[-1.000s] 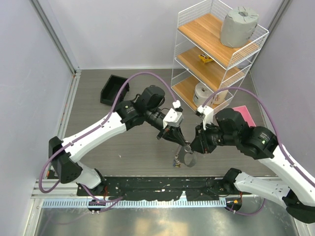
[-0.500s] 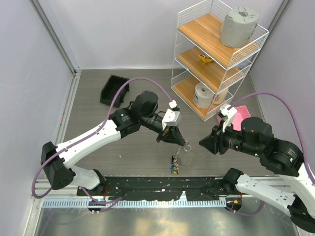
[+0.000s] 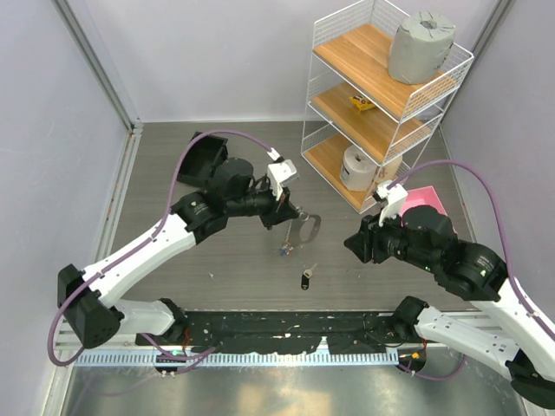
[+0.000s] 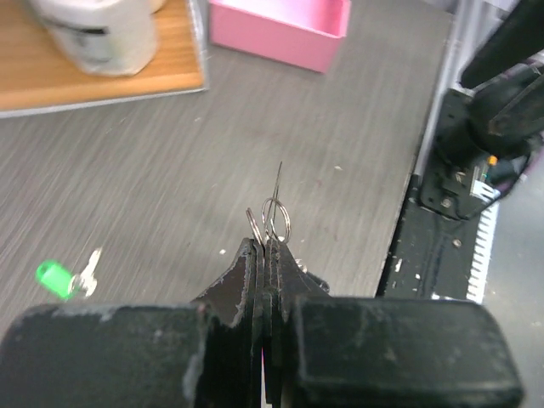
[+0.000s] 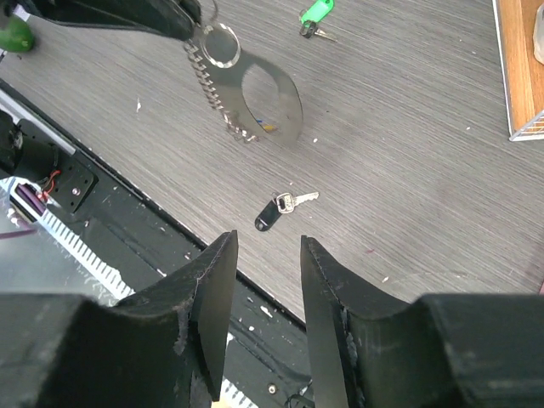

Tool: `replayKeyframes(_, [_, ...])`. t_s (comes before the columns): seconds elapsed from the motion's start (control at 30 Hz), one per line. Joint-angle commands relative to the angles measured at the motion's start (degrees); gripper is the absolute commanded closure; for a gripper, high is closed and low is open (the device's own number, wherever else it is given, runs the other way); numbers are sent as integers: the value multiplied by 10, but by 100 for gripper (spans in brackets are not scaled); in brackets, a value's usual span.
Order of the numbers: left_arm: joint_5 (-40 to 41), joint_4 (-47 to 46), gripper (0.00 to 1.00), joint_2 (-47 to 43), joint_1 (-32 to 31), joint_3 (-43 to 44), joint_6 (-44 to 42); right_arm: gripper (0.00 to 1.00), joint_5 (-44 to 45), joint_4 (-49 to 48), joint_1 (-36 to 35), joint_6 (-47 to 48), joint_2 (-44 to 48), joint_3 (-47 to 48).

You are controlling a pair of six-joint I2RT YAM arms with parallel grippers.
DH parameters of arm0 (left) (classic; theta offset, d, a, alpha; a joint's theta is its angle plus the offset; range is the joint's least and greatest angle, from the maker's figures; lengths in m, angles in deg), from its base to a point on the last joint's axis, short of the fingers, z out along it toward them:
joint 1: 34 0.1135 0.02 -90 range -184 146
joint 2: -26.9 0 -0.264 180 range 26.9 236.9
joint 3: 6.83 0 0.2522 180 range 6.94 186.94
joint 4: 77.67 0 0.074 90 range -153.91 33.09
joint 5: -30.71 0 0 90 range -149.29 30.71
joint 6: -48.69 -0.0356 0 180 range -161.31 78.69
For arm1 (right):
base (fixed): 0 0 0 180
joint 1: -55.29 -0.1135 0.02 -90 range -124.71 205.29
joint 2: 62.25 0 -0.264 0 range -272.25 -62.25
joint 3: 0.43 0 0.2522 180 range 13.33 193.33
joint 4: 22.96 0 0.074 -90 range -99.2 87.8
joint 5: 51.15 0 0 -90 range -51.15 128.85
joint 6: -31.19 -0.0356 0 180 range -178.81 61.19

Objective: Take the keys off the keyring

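My left gripper (image 3: 287,213) is shut on the keyring (image 3: 308,227), a thin silver ring with a short link chain (image 5: 212,81), and holds it above the floor. In the left wrist view the jaws (image 4: 268,246) pinch the ring wires (image 4: 274,223). A blue-headed key (image 3: 284,251) dangles under the ring. A black-headed key (image 3: 305,279) lies loose on the floor and also shows in the right wrist view (image 5: 276,211). My right gripper (image 3: 349,245) is open and empty, right of the ring; its jaws (image 5: 267,238) hover to the right of the black key.
A green-tagged key (image 4: 53,276) lies alone on the floor, also in the right wrist view (image 5: 316,12). A pink box (image 4: 280,30) sits at the right. A white wire shelf (image 3: 381,95) stands at the back right, a black bin (image 3: 198,156) at the back left.
My left gripper has moved back and left with the ring. The black-headed key has come off and lies on the floor. My right gripper has let go and drawn away, open.
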Motion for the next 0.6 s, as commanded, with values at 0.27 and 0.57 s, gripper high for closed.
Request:
replayKeyframes(0.27, [102,6,100,-122,124,-141,206,58,2,-92,0,-14,-27,-33])
replayKeyframes(0.57, [97,-93,89,-119,299,-287,236,58,-12,-116,0,-26,-34,-47])
